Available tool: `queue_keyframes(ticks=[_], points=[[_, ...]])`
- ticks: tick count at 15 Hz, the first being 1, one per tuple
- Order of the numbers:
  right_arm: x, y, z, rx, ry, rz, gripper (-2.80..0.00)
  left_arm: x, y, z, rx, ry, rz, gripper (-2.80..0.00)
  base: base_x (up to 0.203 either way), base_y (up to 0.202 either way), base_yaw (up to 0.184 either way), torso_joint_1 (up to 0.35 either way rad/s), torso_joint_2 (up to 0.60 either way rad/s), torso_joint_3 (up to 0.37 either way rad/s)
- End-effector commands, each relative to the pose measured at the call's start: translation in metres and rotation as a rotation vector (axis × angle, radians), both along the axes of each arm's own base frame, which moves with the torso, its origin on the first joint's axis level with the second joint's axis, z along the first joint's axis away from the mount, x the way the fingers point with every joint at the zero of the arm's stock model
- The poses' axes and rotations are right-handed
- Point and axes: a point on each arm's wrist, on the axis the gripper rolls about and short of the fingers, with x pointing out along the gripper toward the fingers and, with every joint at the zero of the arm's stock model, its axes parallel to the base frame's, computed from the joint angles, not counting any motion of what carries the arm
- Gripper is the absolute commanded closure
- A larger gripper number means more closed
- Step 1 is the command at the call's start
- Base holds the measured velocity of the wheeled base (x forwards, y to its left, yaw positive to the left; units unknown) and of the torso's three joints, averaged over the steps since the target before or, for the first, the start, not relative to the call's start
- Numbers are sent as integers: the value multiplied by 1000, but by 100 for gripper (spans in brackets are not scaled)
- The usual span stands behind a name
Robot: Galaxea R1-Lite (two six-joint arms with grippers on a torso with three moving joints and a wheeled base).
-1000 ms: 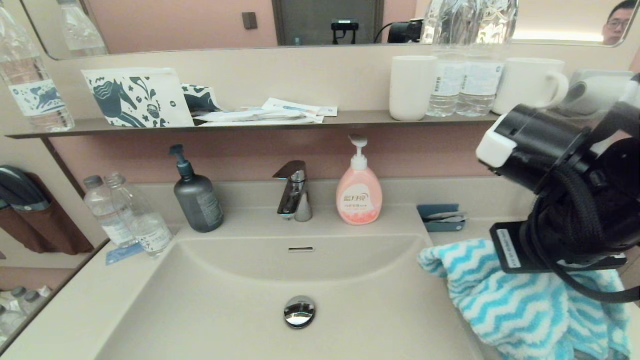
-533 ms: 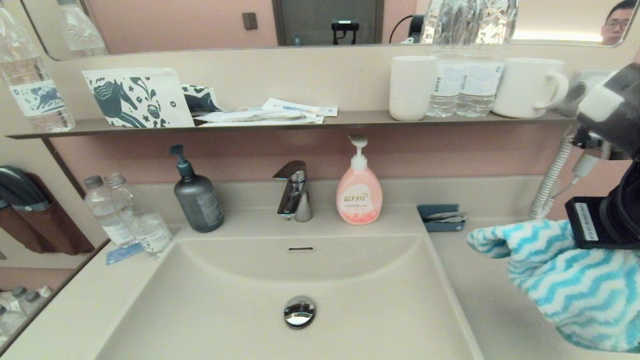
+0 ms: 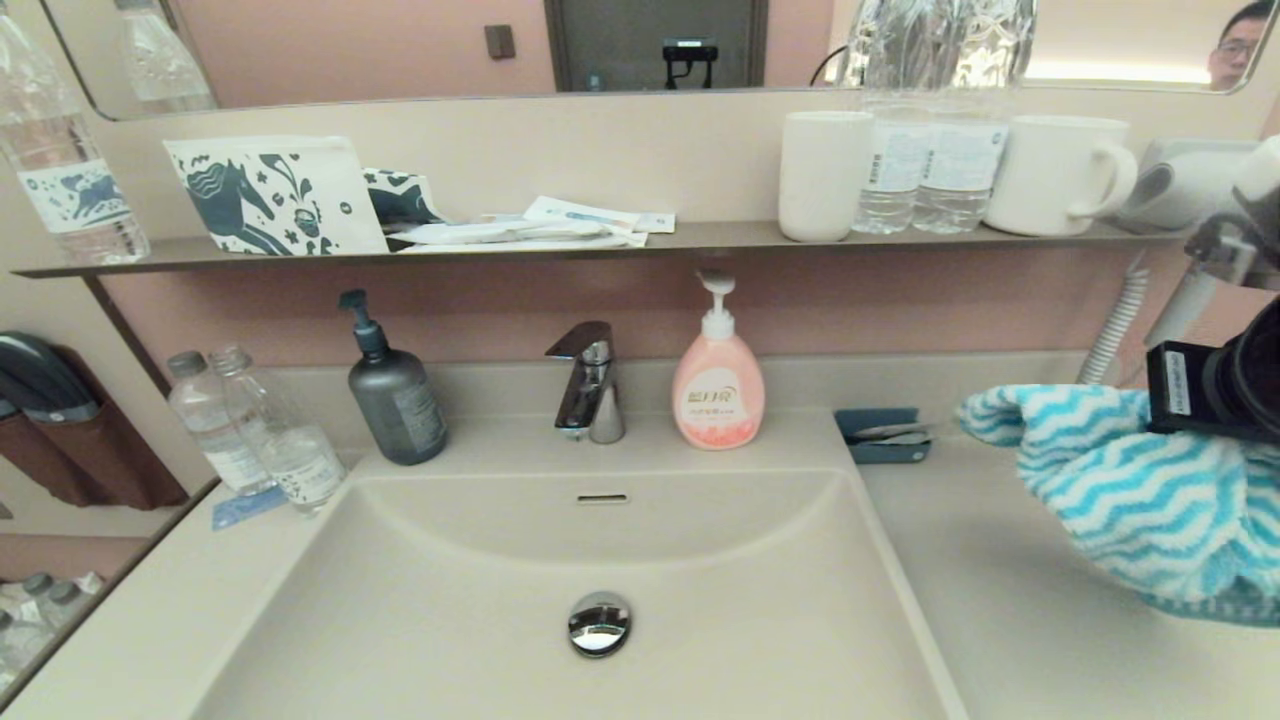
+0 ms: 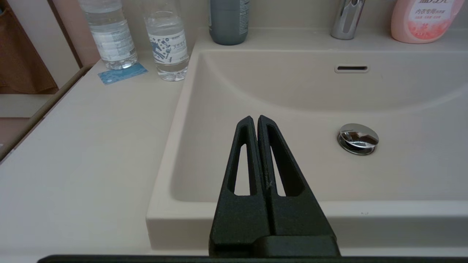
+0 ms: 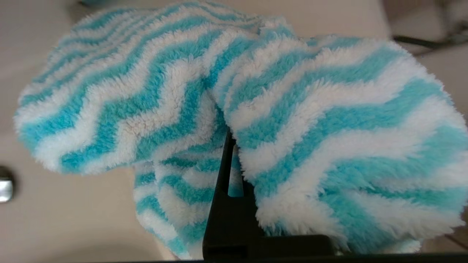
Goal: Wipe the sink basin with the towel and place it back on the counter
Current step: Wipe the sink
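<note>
The turquoise and white zigzag towel (image 3: 1140,490) hangs in the air above the counter (image 3: 1000,620), right of the sink basin (image 3: 480,610). My right gripper (image 5: 234,146) is shut on the towel (image 5: 310,120), whose folds bulge over and hide most of both fingers. In the head view only the right wrist shows, at the far right edge behind the cloth. The basin holds nothing but its chrome drain plug (image 3: 599,622). My left gripper (image 4: 256,122) is shut and holds nothing, hovering over the basin's near rim (image 4: 256,215), left of the drain plug (image 4: 358,138).
Behind the basin stand a chrome tap (image 3: 588,385), a grey pump bottle (image 3: 394,392) and a pink soap bottle (image 3: 718,380). A small blue tray (image 3: 883,435) sits at the counter's back, near the towel. Two water bottles (image 3: 262,430) stand at the left. A shelf (image 3: 600,240) runs above.
My right gripper carried the towel from the basin's right edge rightward and upward, out over the counter. The left gripper's earlier position is not shown.
</note>
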Motion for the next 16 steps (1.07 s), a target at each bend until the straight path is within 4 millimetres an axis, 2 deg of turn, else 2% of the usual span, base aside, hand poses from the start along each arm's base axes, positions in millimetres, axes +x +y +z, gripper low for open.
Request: queue_keyframes(ticks=[1, 3, 9, 14, 16], points=[[12, -4, -16, 23, -38, 10, 0, 0, 0, 0, 0, 1, 0, 0, 0, 0, 0, 0, 0, 0], [24, -6, -32, 21, -64, 16, 0, 0, 0, 0, 0, 1, 0, 0, 0, 0, 0, 0, 0, 0], [58, -38, -80, 68, -96, 134, 0, 0, 0, 0, 0, 1, 2, 0, 0, 0, 0, 0, 0, 0], [74, -41, -135, 60, -62, 206, 0, 0, 0, 0, 0, 1, 0, 0, 0, 0, 0, 0, 0, 0], [74, -40, -150, 57, -46, 233, 0, 0, 0, 0, 0, 1, 1, 0, 0, 0, 0, 0, 0, 0]])
